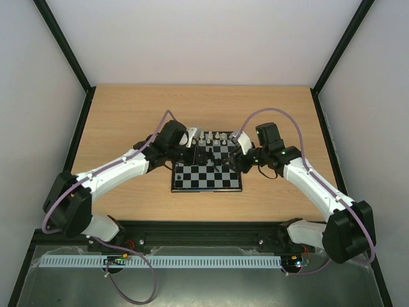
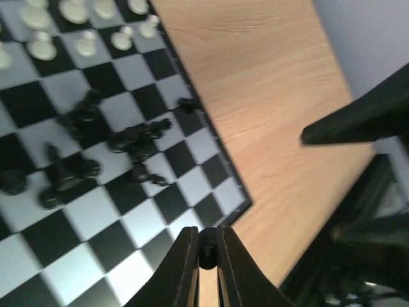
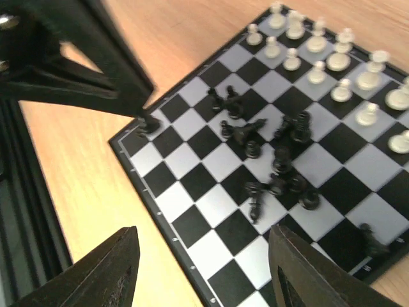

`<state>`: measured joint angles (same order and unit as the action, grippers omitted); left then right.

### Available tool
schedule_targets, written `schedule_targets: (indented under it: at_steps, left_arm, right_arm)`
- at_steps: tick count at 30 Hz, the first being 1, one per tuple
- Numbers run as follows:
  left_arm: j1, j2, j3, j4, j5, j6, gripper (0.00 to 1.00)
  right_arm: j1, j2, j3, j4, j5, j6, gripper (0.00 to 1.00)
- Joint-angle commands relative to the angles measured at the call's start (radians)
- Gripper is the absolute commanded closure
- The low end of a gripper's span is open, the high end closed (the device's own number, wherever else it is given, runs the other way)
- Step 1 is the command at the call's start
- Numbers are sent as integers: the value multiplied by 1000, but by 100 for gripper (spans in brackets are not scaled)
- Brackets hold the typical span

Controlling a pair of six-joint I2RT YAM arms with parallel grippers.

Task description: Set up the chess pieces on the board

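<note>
The board (image 1: 192, 182) lies mid-table. White chess pieces (image 1: 214, 136) stand in two rows at its far edge, also in the left wrist view (image 2: 83, 41) and the right wrist view (image 3: 339, 61). Black pieces (image 3: 281, 160) lie jumbled mid-board, some on their sides (image 2: 137, 137). One black piece (image 3: 370, 240) sits alone by the right edge. My left gripper (image 2: 207, 256) is shut on a small black piece (image 2: 207, 246), which shows against the board's near-left corner in the right wrist view (image 3: 148, 123). My right gripper (image 3: 204, 268) is open and empty over the board's right edge.
The wooden table (image 1: 128, 115) surrounds the board. A black rail (image 1: 204, 227) runs along the near edge, and pale enclosure walls stand at both sides. A dark part of the right arm (image 2: 345, 118) shows over the wood beside the board's right edge.
</note>
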<state>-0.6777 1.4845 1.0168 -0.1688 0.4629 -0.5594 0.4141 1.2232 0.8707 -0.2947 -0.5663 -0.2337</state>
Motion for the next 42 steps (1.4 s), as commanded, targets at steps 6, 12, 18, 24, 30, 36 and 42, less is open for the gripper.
schedule_targets:
  at_steps: [6,12,18,24,30,36,42]
  left_arm:
    - [-180,-125,-61,-225,-574,316,94]
    - [-227,-101,-96,-262,-674,319,94]
    - [-241,-42,-120,-260,-647,315,92]
    - [-241,21,-118,-252,-667,295,92]
    - [-236,77,-114,-249,-666,270,91]
    - [-198,92,-123,-237,-669,239,90]
    - [-172,87,-140,-212,-641,234,89]
  right_arm:
    - [-70,13,-47,55,110,34,44]
    - [-71,27,-50,54,113,28,44]
    - [-72,30,-53,54,108,22,44]
    - [-72,38,-56,52,103,20,43]
    - [-71,62,-51,40,102,14,43]
    - [-72,68,-51,39,100,11,44]
    - [-72,73,-51,37,103,10,43]
